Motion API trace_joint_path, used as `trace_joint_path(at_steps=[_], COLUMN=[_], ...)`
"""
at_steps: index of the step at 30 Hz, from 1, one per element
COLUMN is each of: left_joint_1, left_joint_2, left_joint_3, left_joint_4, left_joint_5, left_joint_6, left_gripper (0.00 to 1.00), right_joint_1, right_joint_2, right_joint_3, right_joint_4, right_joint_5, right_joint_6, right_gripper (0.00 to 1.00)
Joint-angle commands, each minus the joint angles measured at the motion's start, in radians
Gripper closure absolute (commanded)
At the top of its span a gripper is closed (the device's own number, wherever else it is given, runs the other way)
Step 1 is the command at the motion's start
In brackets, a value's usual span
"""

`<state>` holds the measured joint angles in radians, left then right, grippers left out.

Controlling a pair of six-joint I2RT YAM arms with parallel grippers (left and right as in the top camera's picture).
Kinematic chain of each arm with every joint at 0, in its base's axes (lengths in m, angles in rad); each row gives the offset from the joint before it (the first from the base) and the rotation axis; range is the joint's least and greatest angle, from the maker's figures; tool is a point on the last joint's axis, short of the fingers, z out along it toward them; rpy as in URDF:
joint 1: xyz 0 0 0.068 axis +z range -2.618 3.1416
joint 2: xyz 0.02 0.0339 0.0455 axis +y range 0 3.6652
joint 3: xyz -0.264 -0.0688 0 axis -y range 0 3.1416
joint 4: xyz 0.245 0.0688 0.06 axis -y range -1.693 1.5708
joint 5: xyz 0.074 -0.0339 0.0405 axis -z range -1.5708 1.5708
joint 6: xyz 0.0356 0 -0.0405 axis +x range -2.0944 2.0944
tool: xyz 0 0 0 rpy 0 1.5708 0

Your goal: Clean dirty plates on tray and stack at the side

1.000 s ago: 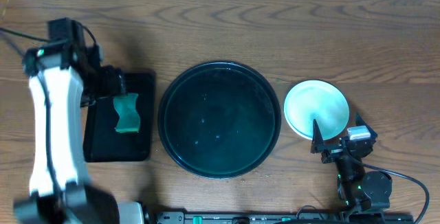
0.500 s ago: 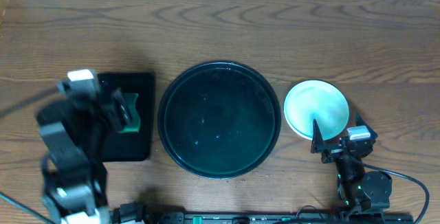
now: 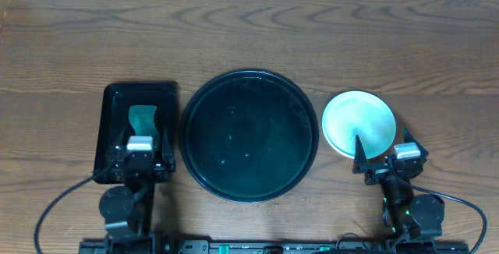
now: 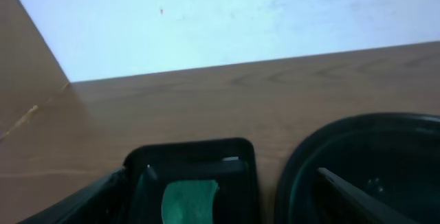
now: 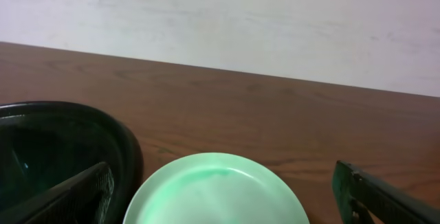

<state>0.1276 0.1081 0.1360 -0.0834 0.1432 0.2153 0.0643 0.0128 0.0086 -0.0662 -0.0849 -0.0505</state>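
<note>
The round black tray (image 3: pixel 249 74) lies mid-table with nothing on it. To its right, on the wood, rests a pale turquoise plate (image 3: pixel 359 120), whose face looks smooth in the right wrist view (image 5: pixel 220 186). My right gripper (image 3: pixel 382 143) stands open at the plate's near edge, one finger on each side, touching nothing. My left gripper (image 3: pixel 143 142) is open too and hovers over the near end of the small rectangular tray (image 3: pixel 109 98). Between its fingers the left wrist view shows the green sponge (image 4: pixel 189 200).
The green sponge (image 3: pixel 142 118) lies inside the rectangular black tray, left of the round tray (image 4: pixel 371 131). A pale wall rises behind the table's far edge. Both arm bases and their cables sit along the near edge.
My left arm has pulled back a little to hover over the near end of the rectangular tray, and the sponge is still in it. The right arm and the plate have not moved.
</note>
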Motion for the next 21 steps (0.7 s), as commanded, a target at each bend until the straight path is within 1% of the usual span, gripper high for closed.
trace_joint_path(at_steps=[1, 9, 21], left_joint_1=[-0.005, -0.005, -0.008], left_joint_2=[-0.051, -0.107, -0.102], left_joint_3=[-0.055, -0.133, -0.132], left_joint_4=[0.014, 0.018, 0.018], left_joint_5=[-0.044, -0.066, -0.069], left_joint_6=[0.019, 0.017, 0.016], left_gripper=[0.16, 0.17, 0.16], right_joint_1=[0.011, 0.011, 0.011], right_joint_2=[-0.007, -0.007, -0.007], right_joint_3=[-0.003, -0.003, -0.003], right_joint_4=[-0.002, -0.002, -0.002], right_joint_5=[0.006, 0.006, 0.006], right_joint_6=[0.016, 0.016, 0.016], right_gripper=[0.01, 0.01, 0.01])
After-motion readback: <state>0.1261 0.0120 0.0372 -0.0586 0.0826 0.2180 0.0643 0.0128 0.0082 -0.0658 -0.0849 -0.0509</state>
